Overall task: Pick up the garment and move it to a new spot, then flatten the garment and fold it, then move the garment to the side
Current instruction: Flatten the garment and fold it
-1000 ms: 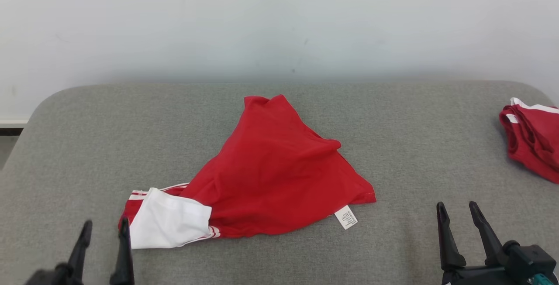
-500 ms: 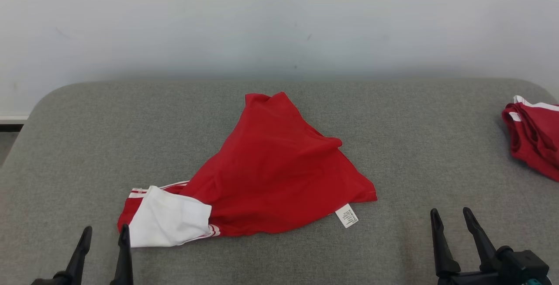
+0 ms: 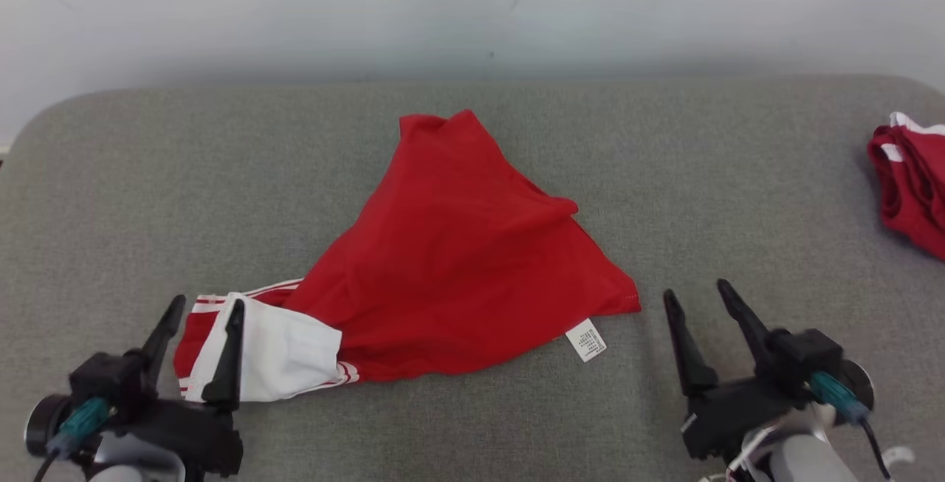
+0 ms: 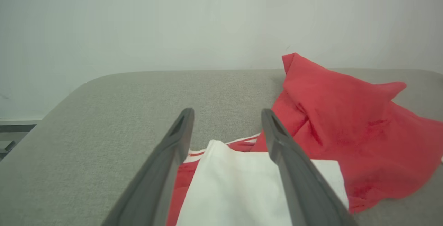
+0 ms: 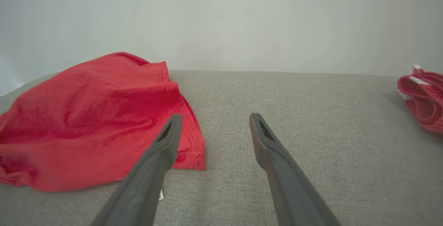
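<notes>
A plain test room or lab is suggested, though this cannot be told for certain. A grey fabric-covered pad point(image 3: 738, 194) with rounded corners is set against a plain white wall point(image 3: 295, 2), and a red garment point(image 3: 458, 246) and a second red garment point(image 3: 912, 187) are laid on it.

Plain pale wall point(image 3: 295, 2) behind; grey fabric-covered surface point(image 3: 738, 194) with rounded corners; soft, even light.
</notes>
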